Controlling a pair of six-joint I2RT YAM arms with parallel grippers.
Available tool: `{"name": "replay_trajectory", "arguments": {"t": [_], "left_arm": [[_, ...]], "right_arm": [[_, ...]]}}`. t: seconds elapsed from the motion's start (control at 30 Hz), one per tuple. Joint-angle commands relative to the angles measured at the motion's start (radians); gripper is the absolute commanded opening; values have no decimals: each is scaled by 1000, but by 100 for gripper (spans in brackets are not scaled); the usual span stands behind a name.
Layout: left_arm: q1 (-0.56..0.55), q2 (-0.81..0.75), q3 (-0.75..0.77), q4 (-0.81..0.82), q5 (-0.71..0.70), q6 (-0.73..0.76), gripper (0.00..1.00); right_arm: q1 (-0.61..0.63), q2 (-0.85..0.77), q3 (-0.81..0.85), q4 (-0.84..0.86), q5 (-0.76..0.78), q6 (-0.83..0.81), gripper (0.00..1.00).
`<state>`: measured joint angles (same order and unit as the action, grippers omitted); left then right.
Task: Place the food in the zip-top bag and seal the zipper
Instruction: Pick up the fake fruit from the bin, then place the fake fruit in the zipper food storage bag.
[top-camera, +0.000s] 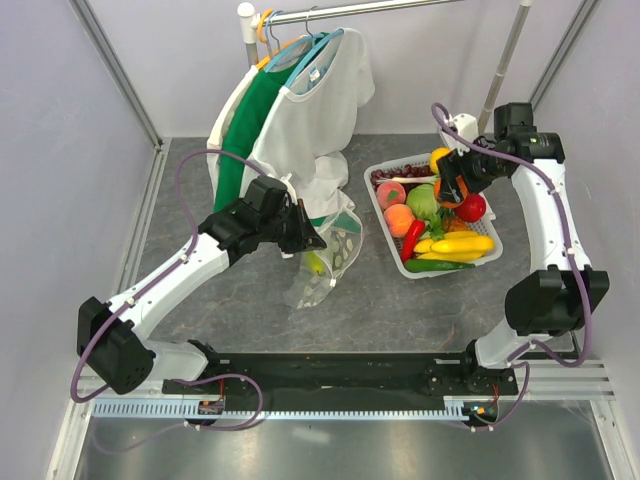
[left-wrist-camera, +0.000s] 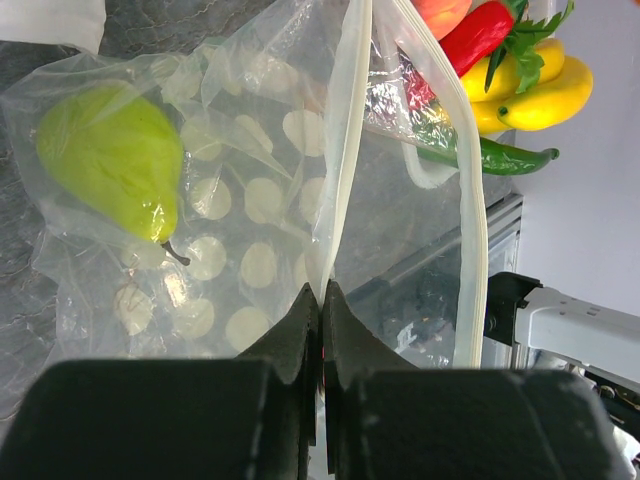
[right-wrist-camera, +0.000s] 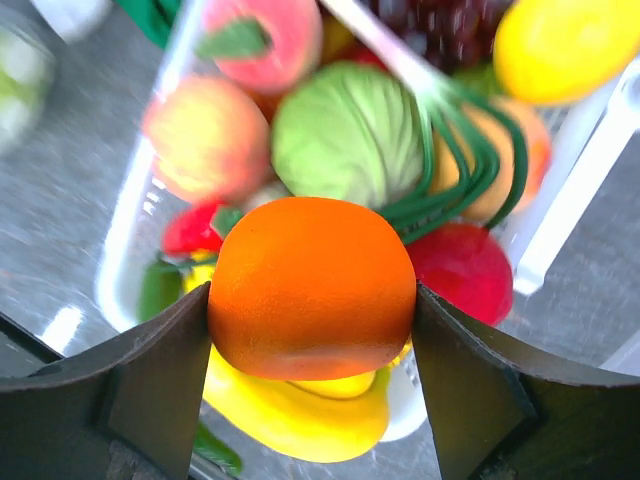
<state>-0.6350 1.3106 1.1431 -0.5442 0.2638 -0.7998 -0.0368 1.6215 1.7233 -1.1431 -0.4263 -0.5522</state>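
Observation:
The clear dotted zip-top bag (top-camera: 325, 262) lies left of the basket, its mouth held up. My left gripper (top-camera: 312, 238) is shut on the bag's pale zipper strip (left-wrist-camera: 341, 170); in the left wrist view the gripper (left-wrist-camera: 321, 290) pinches that edge. A green pear (left-wrist-camera: 112, 155) lies inside the bag. My right gripper (top-camera: 452, 187) is shut on an orange (right-wrist-camera: 312, 286) and holds it above the white basket (top-camera: 380, 206). The basket holds more food: a green cabbage (right-wrist-camera: 347, 135), a peach (right-wrist-camera: 209, 138), a red fruit (right-wrist-camera: 466, 270), a yellow fruit (top-camera: 461, 243) and a red chili (top-camera: 412, 238).
White and green garments (top-camera: 300, 95) hang on a rack behind the bag. Grey walls enclose the table on the left, back and right. Both arm bases sit on the black rail (top-camera: 330, 372) at the near edge.

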Motion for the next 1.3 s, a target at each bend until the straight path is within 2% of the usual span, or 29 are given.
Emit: {"name": "replay_trajectory", "arguments": {"t": [0.0,0.13,0.23,0.37,0.47,0.63,0.73,0.83,0.87,0.97,1.1,1.2,1.27], "left_arm": [[0,1,4,12,-8,40,2],[0,-1,7,10,-3,48,2],[0,-2,7,10,2,51,2],[0,-5,9,7,8,59,2],[0,-13,10,1,2,63,2],[0,-33,4,-3,-9,62,2],[4,-48,0,-3,-5,53,2],[8,-57,3,1,14,50,2],[8,-56,4,3,20,48,2],[9,-51,7,12,28,53,2],[17,-62,-3,39,22,47,2],[21,-68,-6,41,11,42,2],[23,-66,-9,41,14,44,2]], "right_arm": [[32,-41,113,-50,-133,89,56],[187,-64,121,-11,-257,196,54],[305,-112,60,115,-311,331,54],[432,-170,-59,397,-335,495,54],[524,-176,-111,480,-301,529,54],[616,-153,-198,468,-249,474,55],[629,-173,-279,460,-195,417,59],[632,-184,-320,460,-181,390,74],[632,-187,-321,459,-181,390,85],[632,-210,-315,474,-163,411,98],[615,-233,-223,431,-101,442,98],[534,-239,-182,346,-95,413,98],[445,-233,-168,241,-94,315,98]]}}
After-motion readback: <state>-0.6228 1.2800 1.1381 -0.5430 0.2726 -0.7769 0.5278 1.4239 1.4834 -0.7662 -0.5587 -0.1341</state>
